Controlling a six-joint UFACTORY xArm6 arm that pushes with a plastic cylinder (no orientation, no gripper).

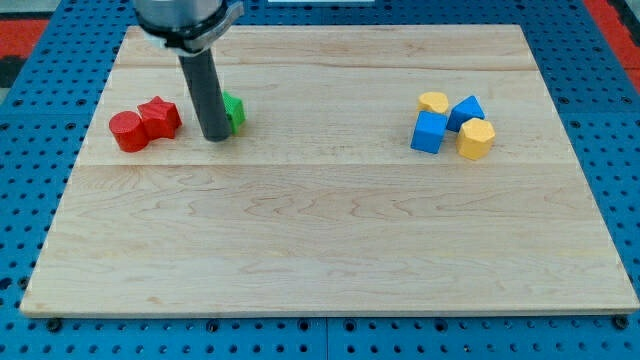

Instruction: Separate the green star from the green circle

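My tip [216,137] rests on the board at the view's upper left. A green block [233,111] sits just behind and to the right of the rod, touching it or nearly so. The rod hides most of it, so I cannot tell its shape, nor whether a second green block lies behind the rod. Only one green patch shows.
A red star [160,117] and a red circle [128,131] touch each other left of the tip. At the view's right sit a yellow block [433,102], a blue triangle-like block [466,111], a blue cube [429,132] and a yellow hexagon [476,139]. The wooden board [320,250] lies on a blue pegboard.
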